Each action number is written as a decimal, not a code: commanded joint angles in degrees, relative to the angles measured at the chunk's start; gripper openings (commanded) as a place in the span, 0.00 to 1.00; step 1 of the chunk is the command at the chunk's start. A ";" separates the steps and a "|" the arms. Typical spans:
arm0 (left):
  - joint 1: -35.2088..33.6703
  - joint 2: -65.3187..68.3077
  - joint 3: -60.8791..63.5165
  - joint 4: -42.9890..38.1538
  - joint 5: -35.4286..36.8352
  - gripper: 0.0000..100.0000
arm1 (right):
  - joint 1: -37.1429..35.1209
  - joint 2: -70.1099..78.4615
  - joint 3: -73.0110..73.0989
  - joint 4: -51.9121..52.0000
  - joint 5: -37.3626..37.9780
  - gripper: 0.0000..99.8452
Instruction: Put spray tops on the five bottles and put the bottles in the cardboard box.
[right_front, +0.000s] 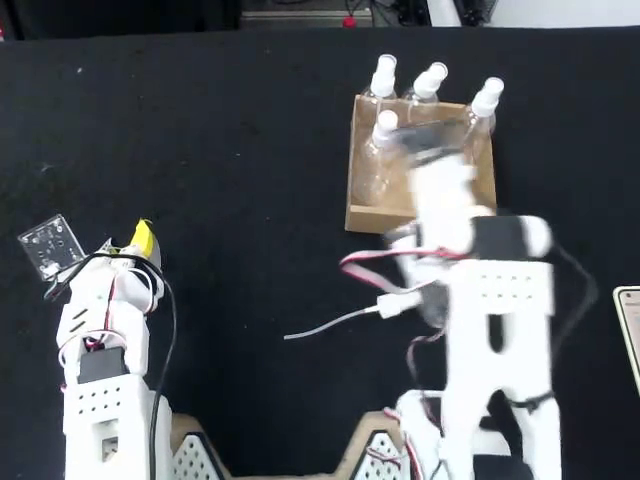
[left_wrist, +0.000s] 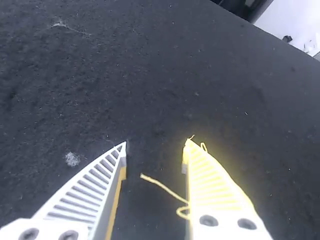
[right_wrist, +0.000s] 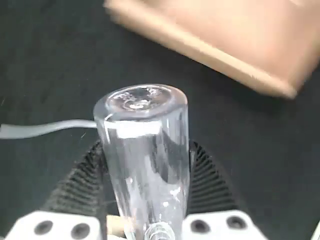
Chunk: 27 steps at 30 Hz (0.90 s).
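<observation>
A clear bottle (right_wrist: 145, 150) is held lengthwise between the black fingers (right_wrist: 205, 172) of my right gripper (right_wrist: 145, 160), its flat base pointing away from the wrist. In the high view the right gripper (right_front: 428, 150) hovers just in front of the cardboard box (right_front: 362, 212) at the table's far side. Several bottles with white spray tops (right_front: 383, 75) stand inside the box. In the right wrist view the cardboard box (right_wrist: 210, 35) lies just beyond the held bottle. My left gripper (left_wrist: 155, 150) rests open above bare black cloth near the front left, seen in the high view as the left gripper (right_front: 140, 242).
A small speckled card (right_front: 52, 245) is mounted on the left gripper. A spray top's thin tube (right_front: 330, 322) trails across the cloth left of the right arm, the same tube (right_wrist: 45, 129) passing under the held bottle. A pale flat object (right_front: 630, 320) sits at the right edge.
</observation>
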 joint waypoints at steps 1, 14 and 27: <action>0.04 -0.79 -1.10 -0.79 0.26 0.18 | 20.75 0.48 -2.59 -1.93 -8.44 0.01; 0.13 -0.79 -0.04 -1.05 0.18 0.18 | 41.41 0.40 23.52 -27.69 -13.63 0.05; -0.13 -0.79 0.22 -1.14 0.09 0.18 | 37.36 0.13 21.49 -24.00 -11.96 0.25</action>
